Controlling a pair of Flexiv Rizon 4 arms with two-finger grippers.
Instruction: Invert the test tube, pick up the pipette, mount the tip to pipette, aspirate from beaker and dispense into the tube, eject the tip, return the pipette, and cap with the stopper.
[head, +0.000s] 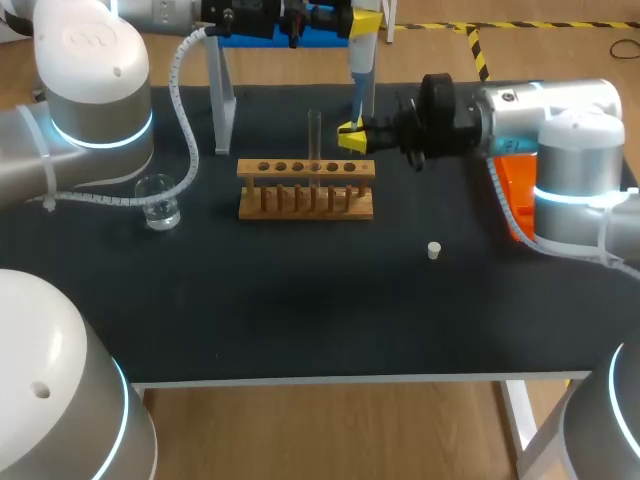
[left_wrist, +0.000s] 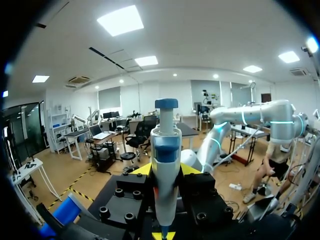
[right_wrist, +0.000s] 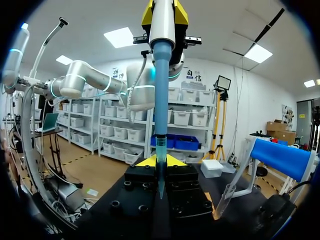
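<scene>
Over the dark table (head: 300, 300) our left arm holds its claw (left_wrist: 165, 170) above the far edge, clamped on the upright pipette (left_wrist: 165, 150), while our right arm lies level, its claw (head: 352, 137) pinched on the tip (right_wrist: 160, 170) under the pipette, just beyond the test tube (head: 314, 135) standing in the rack (head: 305, 190).

Pale wooden test tube rack (head: 306, 188) mid-table on black tabletop (head: 300, 320) | clear glass test tube (head: 314, 135) upright in rack, right of middle | clear glass beaker (head: 159, 203) left of rack, apart | small white stopper (head: 434, 250) right of and before rack | white-and-blue plastic pipette (head: 361, 70) upright behind rack's right end, blue plastic tip (right_wrist: 160, 150) at its lower end | orange box (head: 515, 185) near right edge.
</scene>
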